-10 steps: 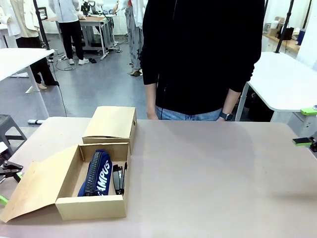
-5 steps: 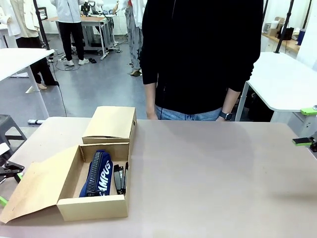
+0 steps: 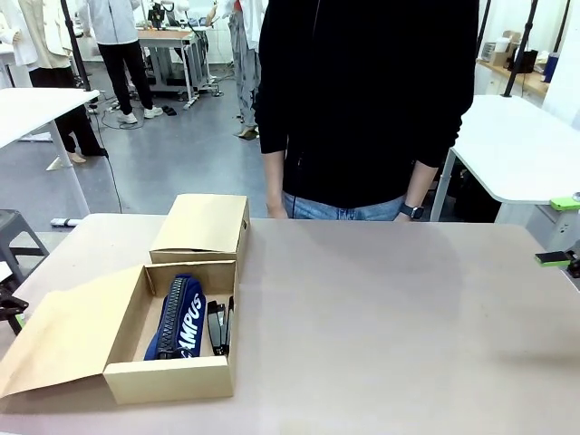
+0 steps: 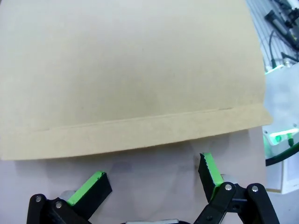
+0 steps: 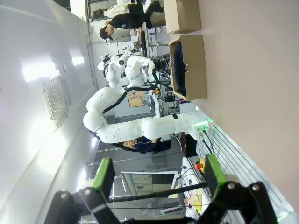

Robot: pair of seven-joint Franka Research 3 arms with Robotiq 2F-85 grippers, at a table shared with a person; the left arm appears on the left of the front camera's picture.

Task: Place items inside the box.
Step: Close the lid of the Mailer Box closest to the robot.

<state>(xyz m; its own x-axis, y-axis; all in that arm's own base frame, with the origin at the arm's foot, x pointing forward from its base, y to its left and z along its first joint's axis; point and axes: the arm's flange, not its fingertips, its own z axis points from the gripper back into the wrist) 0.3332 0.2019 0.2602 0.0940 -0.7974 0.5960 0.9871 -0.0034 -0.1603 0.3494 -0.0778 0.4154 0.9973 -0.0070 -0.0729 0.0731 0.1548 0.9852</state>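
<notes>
At the lower left of the front view we see the open box (image 3: pixel 168 362) on the counter (image 3: pixel 390 317), its lid flap (image 3: pixel 59 340) lying folded out toward the left edge of the frame. Inside it the navy zip pouch (image 3: pixel 178 317) lettered "CAMPUS" lies with its long axis running from the near wall to the far wall, and a black stapler lies alongside it on its right, parallel to it. Our left gripper (image 4: pixel 154 179) sits just off the flap's free edge, fingers spread wide with nothing between them; in the left wrist view the flap's creased border runs across the frame directly ahead of the green pads. We judge that any closing of the box turns on this: the flap lies straight in front of the left gripper, and that arm is much the nearer. Our right gripper (image 5: pixel 156 177) is fully open and empty, well apart from the box at the far right of the counter. A second closed box (image 3: pixel 204 225) stands behind the open one.
</notes>
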